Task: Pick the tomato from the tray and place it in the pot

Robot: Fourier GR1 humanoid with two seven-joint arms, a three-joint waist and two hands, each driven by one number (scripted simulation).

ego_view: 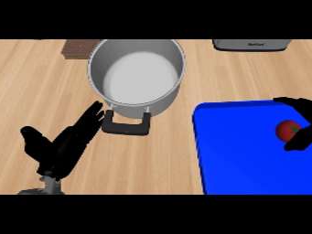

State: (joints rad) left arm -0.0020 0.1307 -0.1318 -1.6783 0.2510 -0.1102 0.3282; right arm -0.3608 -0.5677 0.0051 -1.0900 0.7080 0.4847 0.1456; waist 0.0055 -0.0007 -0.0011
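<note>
The red tomato [287, 130] lies on the blue tray [243, 151], near the tray's right side. My right hand [309, 119] comes in from the right edge and brackets the tomato. Its fingers [297, 103] arch above and past the tomato with a gap between, and its thumb [298, 139] lies against the tomato's lower right side. The hand is open and the tomato rests on the tray. The steel pot [138, 73] stands upright to the tray's upper left, its black handle [126, 125] pointing toward me. My left hand [63, 146] rests open at the lower left, fingers up.
A dark brown block [78, 48] lies behind the pot at the back left. A grey appliance [250, 44] sits at the back right. Bare wooden counter [23, 87] stretches left of the pot and between pot and tray.
</note>
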